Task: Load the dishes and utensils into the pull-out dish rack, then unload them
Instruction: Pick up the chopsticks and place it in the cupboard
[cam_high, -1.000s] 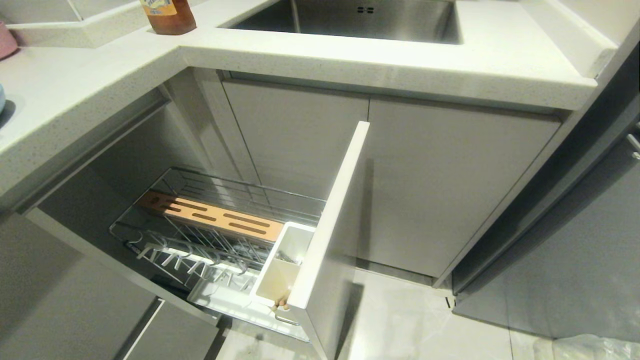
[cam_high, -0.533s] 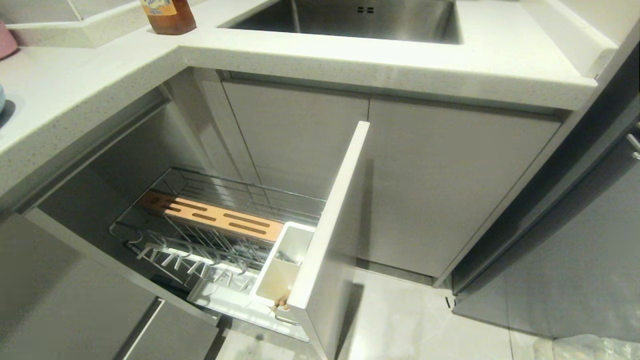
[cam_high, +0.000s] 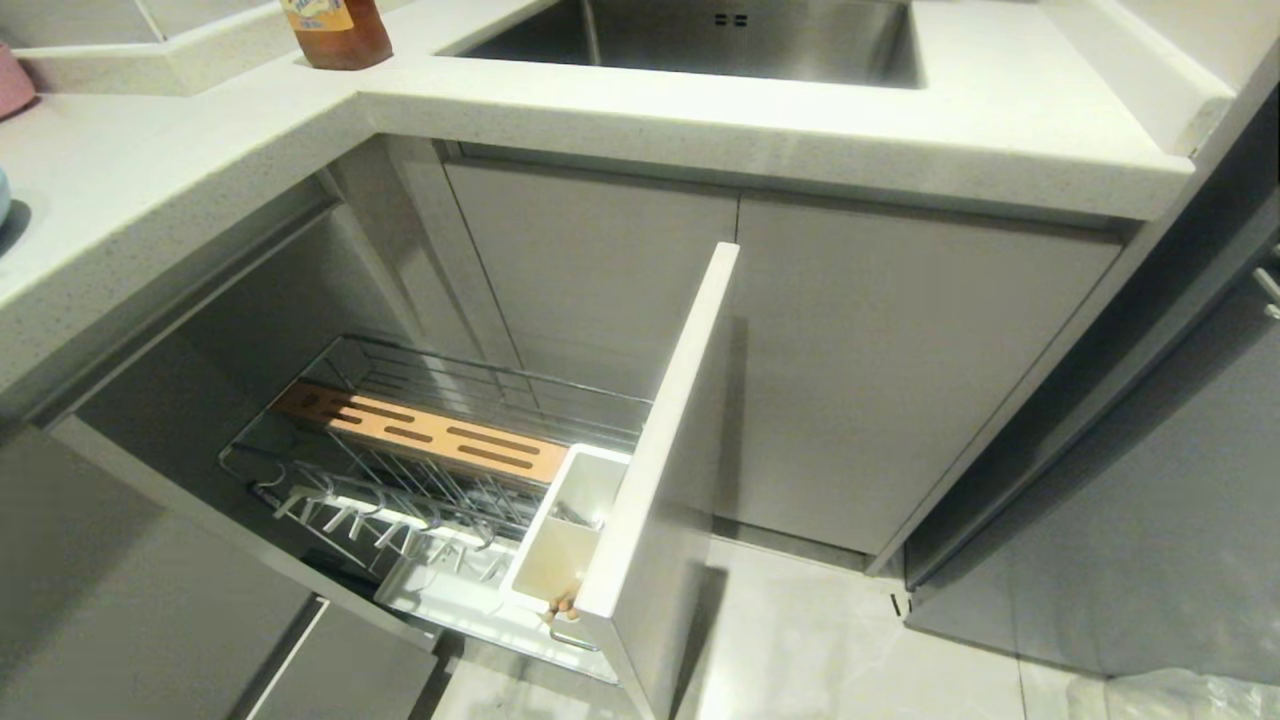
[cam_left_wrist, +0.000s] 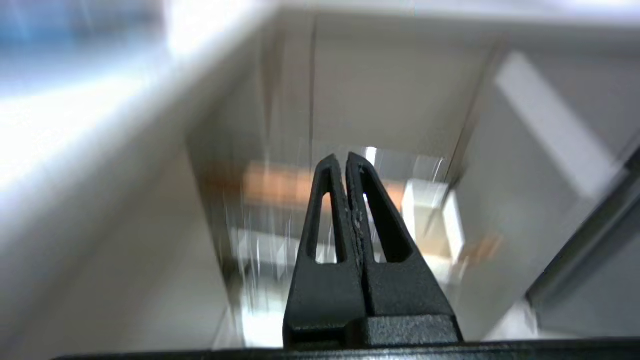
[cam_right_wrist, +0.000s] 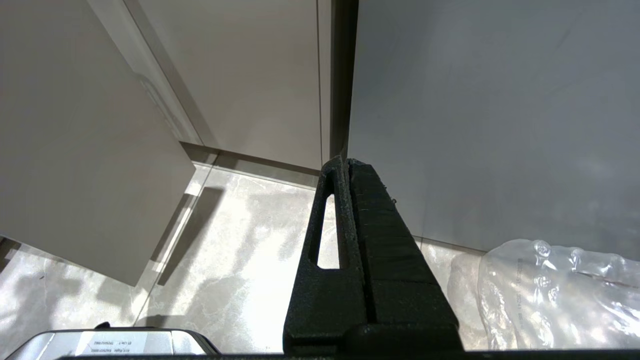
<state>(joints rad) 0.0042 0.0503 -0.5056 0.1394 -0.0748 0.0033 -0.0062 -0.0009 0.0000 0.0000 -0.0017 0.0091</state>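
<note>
Currently, left to right:
Countertop: amber bottle at back left.
Pull-out dish rack: drawn out under the counter, no dishes on its prongs.
Wood strip: lies along the rack's far side.
Utensil box: white, against the front panel; contents unclear.
Left gripper: clenched, empty, pointing toward the rack.
Right gripper: clenched, empty, over the floor beside a plastic bag.
</note>
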